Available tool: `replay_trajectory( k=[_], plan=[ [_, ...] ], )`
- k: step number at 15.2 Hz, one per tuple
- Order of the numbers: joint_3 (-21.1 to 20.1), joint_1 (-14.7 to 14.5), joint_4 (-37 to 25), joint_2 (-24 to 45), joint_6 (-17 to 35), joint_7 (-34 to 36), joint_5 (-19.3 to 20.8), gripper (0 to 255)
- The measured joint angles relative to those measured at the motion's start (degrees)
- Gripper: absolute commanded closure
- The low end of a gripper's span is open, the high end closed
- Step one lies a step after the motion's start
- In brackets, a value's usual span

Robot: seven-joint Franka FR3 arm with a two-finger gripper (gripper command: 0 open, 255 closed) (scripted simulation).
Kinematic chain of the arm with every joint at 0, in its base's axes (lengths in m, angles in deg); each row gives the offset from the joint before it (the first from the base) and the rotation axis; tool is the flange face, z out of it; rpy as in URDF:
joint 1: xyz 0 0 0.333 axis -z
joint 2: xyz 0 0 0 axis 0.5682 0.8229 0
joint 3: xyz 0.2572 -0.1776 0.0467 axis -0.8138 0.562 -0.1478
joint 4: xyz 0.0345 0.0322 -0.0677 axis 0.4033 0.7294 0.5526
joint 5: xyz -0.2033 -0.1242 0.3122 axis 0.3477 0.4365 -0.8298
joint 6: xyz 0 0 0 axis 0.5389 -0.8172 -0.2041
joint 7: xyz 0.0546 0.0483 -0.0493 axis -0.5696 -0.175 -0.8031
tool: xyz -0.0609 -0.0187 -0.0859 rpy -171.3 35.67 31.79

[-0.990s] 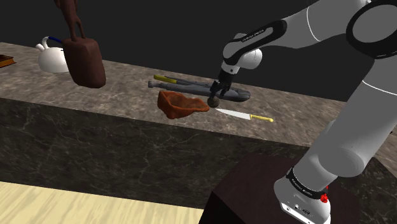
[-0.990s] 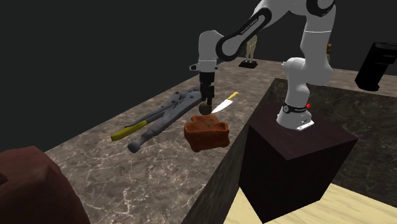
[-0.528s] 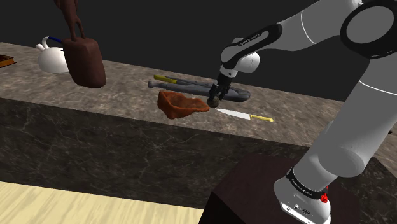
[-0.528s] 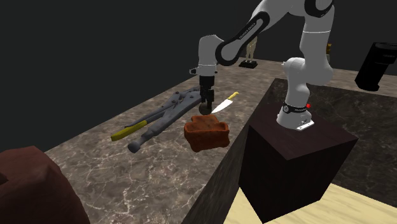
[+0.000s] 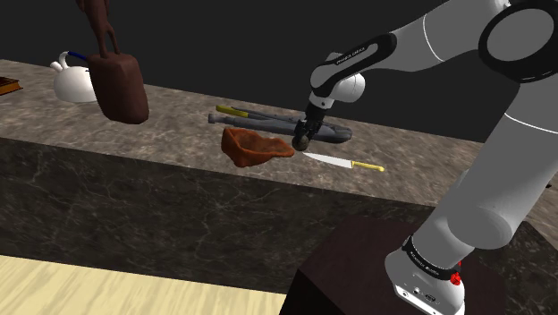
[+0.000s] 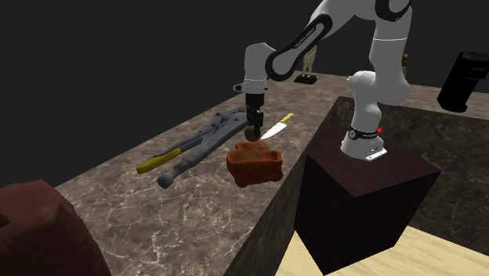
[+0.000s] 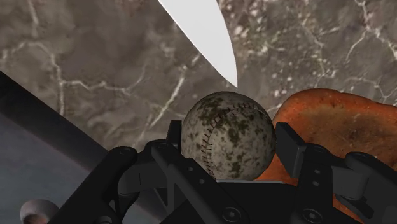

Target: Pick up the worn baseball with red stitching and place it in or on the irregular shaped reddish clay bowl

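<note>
A scuffed, mottled baseball (image 7: 228, 135) with red stitching sits clasped between my two black fingers (image 7: 289, 145). My gripper (image 5: 302, 140) hangs just above the marble counter, shut on the ball (image 5: 301, 142), at the right-hand rim of the irregular reddish clay bowl (image 5: 255, 146). In the second exterior view the gripper (image 6: 253, 124) stands over the far edge of the bowl (image 6: 253, 163). Beside the ball in the wrist view is the bowl's orange-red rim (image 7: 343, 127).
A yellow-handled knife (image 5: 344, 162) lies just past the gripper, its white blade (image 7: 203, 35) pointing at the ball. Grey long-handled pliers (image 5: 268, 123) lie behind the bowl. A brown bag (image 5: 119, 85) and a white teapot (image 5: 73, 82) stand at the shoulder view's left.
Over the last second the arm shifted slightly, with the gripper and ball still by the bowl's rim. In the last half second nothing has visibly moved.
</note>
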Motion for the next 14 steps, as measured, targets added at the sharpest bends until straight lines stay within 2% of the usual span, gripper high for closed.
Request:
replay_trajectory(
  k=[6, 14],
  plan=[
    [0.0, 0.0, -0.2, -0.1, -0.3, 0.2, 0.2, 255],
    [0.3, 0.0, -2.1, -3.8, -5.5, 2.6, 2.5, 255]
  ],
)
